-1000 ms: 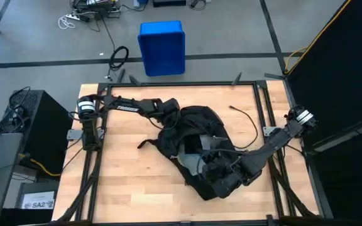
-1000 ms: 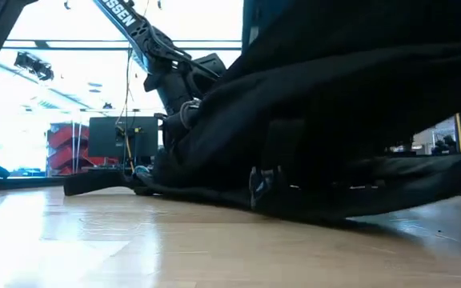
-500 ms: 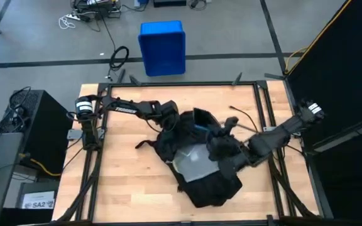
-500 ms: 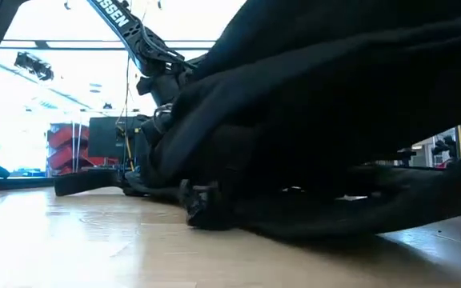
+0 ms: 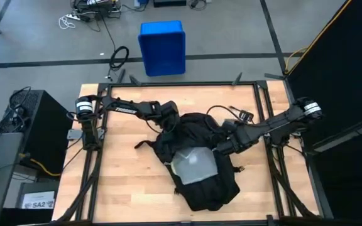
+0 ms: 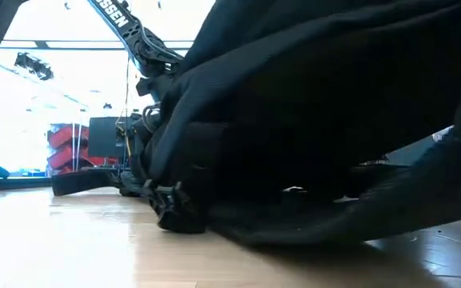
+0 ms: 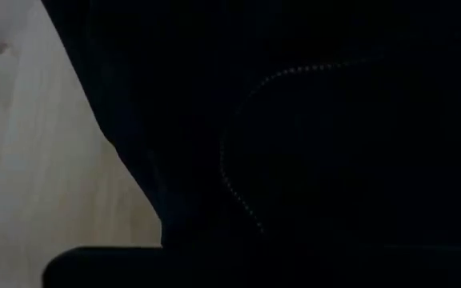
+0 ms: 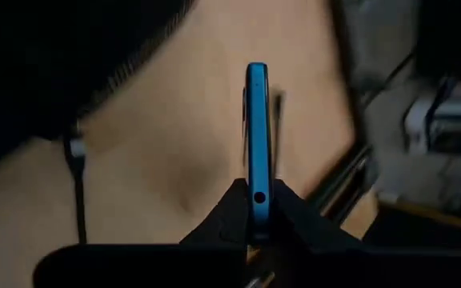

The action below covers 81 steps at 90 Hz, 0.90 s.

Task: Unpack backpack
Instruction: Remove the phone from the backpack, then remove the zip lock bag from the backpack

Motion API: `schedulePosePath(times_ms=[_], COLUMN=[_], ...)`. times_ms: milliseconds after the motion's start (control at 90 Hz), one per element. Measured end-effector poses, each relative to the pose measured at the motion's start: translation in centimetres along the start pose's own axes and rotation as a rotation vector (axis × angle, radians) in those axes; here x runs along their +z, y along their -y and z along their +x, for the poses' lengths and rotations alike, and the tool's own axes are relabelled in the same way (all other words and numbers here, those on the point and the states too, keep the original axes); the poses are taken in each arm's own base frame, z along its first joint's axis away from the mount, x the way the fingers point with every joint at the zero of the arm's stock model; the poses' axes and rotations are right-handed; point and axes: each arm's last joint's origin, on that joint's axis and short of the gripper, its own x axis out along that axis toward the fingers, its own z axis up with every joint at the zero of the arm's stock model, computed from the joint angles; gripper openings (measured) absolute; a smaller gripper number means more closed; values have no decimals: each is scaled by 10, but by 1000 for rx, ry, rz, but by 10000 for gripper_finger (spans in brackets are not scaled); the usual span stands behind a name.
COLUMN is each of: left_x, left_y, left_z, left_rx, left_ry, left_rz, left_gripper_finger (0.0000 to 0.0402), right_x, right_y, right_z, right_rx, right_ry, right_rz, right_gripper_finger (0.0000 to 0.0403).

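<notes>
Backpack (image 5: 200, 166): black, slumped at centre frame on the tabletop (image 5: 118, 188), pale panel facing up. Left gripper (image 5: 170, 122): arm stretched from upper left, buried in the upper-left fabric; jaws cannot be told. Right gripper (image 8: 256, 210): arm angled in from the right, jaws clamped on a thin blue phone (image 8: 257, 136) held edge-on.

Even overhead light on the tabletop (image 5: 124, 182), blown-out windows behind the backpack (image 6: 334, 120) in the low view, left wrist view nearly black, right wrist background blurred.
</notes>
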Motion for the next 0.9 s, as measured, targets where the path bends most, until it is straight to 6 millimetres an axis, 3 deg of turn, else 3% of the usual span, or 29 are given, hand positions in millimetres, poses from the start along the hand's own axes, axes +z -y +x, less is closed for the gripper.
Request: schedulePosePath(times_ms=[211, 356, 644, 900], left_x=[0, 0, 1, 7], left_y=[0, 0, 0, -1], left_z=[0, 0, 0, -1], left_rx=[-10, -10, -13, -5], left_ry=[5, 6, 21, 36], left_rz=[1, 1, 7, 32], left_gripper_finger=[0, 0, 0, 0], right_x=[-18, -20, -14, -5], right_y=[-12, -17, -21, -13], right_z=[31, 36, 19, -10], right_rx=[3, 58, 107, 104], right_ry=[-85, -113, -55, 16], right_rz=[-6, 49, 23, 25], right_gripper_finger=[2, 43, 166, 201])
